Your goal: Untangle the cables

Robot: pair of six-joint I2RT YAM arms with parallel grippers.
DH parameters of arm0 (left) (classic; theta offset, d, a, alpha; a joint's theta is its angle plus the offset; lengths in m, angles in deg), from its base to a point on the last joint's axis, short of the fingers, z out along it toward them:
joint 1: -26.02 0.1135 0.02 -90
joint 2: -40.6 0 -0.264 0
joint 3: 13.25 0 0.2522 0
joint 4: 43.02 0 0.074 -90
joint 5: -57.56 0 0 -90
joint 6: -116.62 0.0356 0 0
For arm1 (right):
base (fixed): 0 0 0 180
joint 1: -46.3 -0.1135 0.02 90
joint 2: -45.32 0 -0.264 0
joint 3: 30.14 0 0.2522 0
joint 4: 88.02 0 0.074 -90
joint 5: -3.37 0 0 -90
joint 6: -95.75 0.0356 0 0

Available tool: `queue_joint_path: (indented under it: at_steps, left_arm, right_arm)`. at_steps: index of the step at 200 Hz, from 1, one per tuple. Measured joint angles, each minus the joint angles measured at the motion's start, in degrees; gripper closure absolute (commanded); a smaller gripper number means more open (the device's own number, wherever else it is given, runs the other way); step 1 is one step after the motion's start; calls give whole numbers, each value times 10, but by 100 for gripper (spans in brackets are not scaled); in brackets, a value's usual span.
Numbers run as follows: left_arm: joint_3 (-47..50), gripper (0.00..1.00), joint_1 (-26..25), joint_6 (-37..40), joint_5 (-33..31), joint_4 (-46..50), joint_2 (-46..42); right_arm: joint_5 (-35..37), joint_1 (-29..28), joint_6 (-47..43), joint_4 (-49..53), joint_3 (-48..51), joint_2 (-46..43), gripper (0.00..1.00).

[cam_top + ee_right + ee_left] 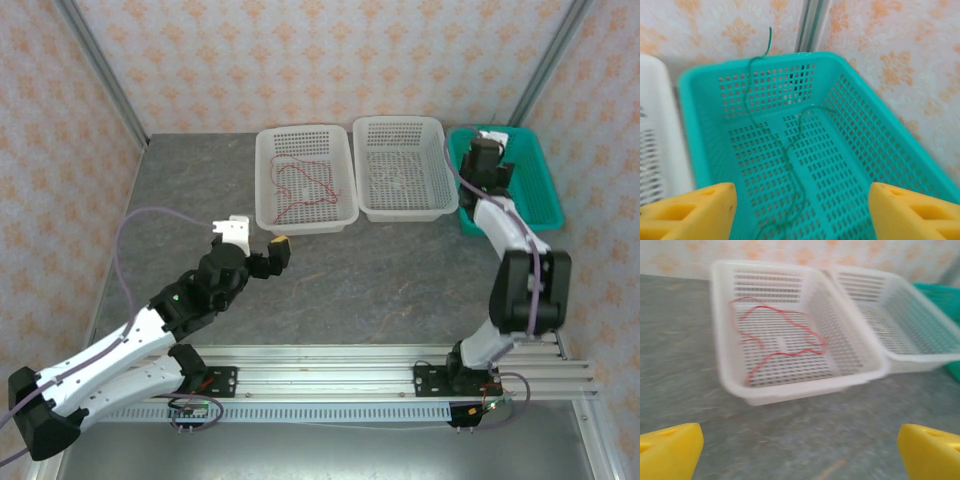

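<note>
The teal-green cable (788,159) lies loose in the teal basket (880,130), one end poking above the far rim, so a strand could snag on the right gripper (800,207), spread and empty just above, and be dragged out; the left gripper (800,450), also spread, hovers over the worktop (680,340).
</note>
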Motion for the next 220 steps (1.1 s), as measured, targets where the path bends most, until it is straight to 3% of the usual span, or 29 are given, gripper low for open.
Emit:
queue_joint_path:
  at_steps: [51, 87, 109, 151, 177, 195, 220]
  left_arm:
    - [59, 0, 20, 11, -192, -51, 11]
    - [72, 0, 90, 31, -249, -87, 15]
    - [115, 0, 138, 29, -259, -123, 14]
    - [177, 0, 201, 24, -251, -167, 14]
    - [179, 0, 239, 33, -220, -214, 16]
    - [179, 0, 265, 43, -188, -243, 30]
    - [179, 0, 290, 78, -136, -277, 66]
  right_arm:
    - [-69, -35, 128, -71, 283, -301, 16]
    - [-84, -51, 154, -108, 417, -369, 10]
    - [-82, -51, 155, -155, 442, -324, 8]
    - [-80, -53, 146, -259, 430, -140, 6]
    - [-75, -57, 118, -320, 417, -84, 2]
    - [-75, -57, 101, -439, 427, -15, 1]
    - [-82, -59, 86, -455, 437, 5, 1]
